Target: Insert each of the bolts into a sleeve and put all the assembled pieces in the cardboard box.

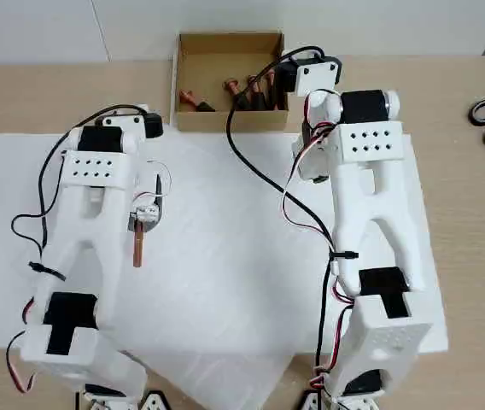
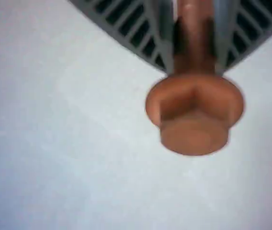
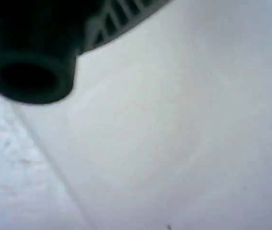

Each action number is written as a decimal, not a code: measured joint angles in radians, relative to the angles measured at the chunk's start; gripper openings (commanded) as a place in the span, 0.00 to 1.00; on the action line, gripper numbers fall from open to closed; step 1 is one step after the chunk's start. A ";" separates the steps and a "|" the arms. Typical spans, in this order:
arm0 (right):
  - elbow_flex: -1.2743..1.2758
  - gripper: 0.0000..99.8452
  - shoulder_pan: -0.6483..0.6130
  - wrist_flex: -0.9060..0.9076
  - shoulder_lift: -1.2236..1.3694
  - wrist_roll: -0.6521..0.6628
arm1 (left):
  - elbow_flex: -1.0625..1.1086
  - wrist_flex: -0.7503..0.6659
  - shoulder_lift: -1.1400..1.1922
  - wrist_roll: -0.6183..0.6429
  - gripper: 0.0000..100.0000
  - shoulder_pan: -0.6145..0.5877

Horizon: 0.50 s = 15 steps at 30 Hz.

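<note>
Bolt (image 2: 194, 115) sits clamped in left gripper (image 1: 146, 215); right gripper (image 3: 78, 28), at its 3 o'clock, seems closed on sleeve (image 3: 30, 72), so we should align axes before pushing.

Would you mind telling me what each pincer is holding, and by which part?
The left pincer grips a copper bolt by its shank, head free. The right pincer holds a black sleeve, its open end free.

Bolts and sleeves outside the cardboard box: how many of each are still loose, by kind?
Copper bolt: 1, in the left gripper
Black sleeve: 1, in the right gripper
Total: 2
The pieces inside the cardboard box overlap too much to count.
</note>
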 measured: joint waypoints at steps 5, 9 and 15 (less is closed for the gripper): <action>0.000 0.00 0.000 0.000 0.000 0.000 | 0.000 0.000 0.000 0.083 0.01 -0.002; 0.000 0.00 0.000 0.000 0.000 0.000 | 0.000 0.000 0.000 0.094 0.01 -0.014; 0.000 0.00 0.000 0.000 0.000 0.000 | 0.005 0.000 0.000 0.089 0.01 -0.012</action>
